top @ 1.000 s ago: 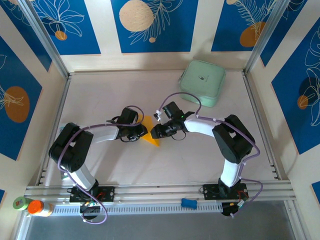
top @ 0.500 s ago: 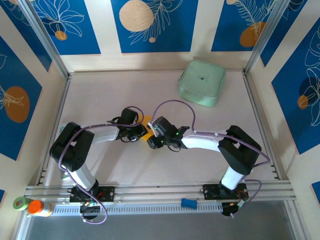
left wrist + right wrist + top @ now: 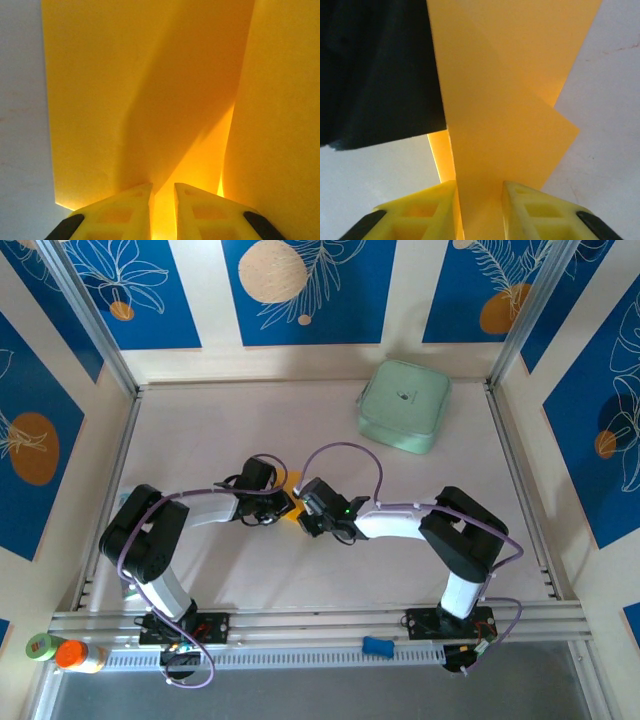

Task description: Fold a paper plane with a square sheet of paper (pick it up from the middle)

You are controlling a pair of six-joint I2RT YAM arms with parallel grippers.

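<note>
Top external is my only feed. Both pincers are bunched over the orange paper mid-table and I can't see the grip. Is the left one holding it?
Observer: Yes. In the left wrist view, the left pincer is closed down on the paper, which runs into its thin gap.
Operator: And the right one?
Observer: In its own wrist view, the right pincer has a strip of paper standing in its gap, which is wider than the left's. I can't tell if it is pinched.
Operator: Is the paper flat?
Observer: No. The right wrist view shows a diagonal fold edge and a flap corner pointing right over the table.
</note>
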